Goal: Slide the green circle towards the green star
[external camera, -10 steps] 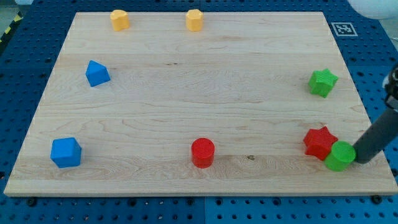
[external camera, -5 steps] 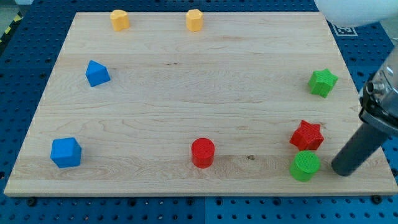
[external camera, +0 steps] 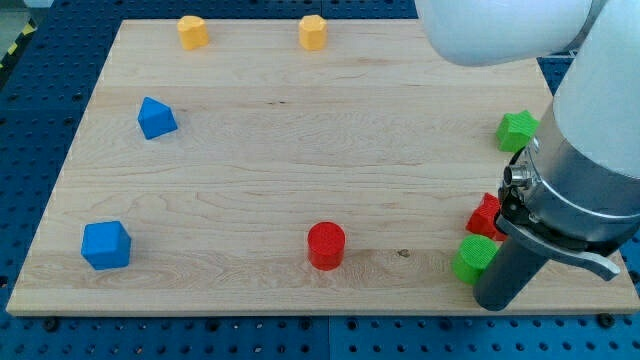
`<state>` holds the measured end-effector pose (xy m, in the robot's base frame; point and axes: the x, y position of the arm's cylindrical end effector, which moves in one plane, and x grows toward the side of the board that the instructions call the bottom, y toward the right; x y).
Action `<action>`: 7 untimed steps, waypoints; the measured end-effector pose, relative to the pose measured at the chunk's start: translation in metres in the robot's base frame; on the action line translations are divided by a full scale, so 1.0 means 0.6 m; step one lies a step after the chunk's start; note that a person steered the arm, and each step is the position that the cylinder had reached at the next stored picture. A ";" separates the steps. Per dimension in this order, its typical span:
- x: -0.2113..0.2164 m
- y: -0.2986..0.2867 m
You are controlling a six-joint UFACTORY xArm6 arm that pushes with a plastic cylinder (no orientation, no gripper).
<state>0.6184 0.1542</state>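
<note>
The green circle (external camera: 471, 258) lies near the board's bottom right. My tip (external camera: 494, 302) is just below and to the right of it, touching or nearly touching its side. The red star (external camera: 484, 215) sits right above the green circle, partly hidden by the arm. The green star (external camera: 516, 131) is at the right edge, higher up, partly covered by the arm's body.
A red circle (external camera: 326, 245) lies at bottom centre. A blue cube (external camera: 106, 245) is at bottom left and a blue block (external camera: 156, 118) at upper left. Two yellow blocks (external camera: 192, 31) (external camera: 313, 32) sit along the top edge. The arm's bulk covers the wooden board's (external camera: 300, 150) right edge.
My tip has swept leftward along the bottom right, pushing the green circle left. The red star was nudged left too. The arm now covers more of the right side.
</note>
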 end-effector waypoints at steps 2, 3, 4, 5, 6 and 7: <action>-0.021 -0.001; -0.051 -0.016; -0.086 -0.046; -0.124 -0.073; -0.168 -0.089; -0.211 -0.090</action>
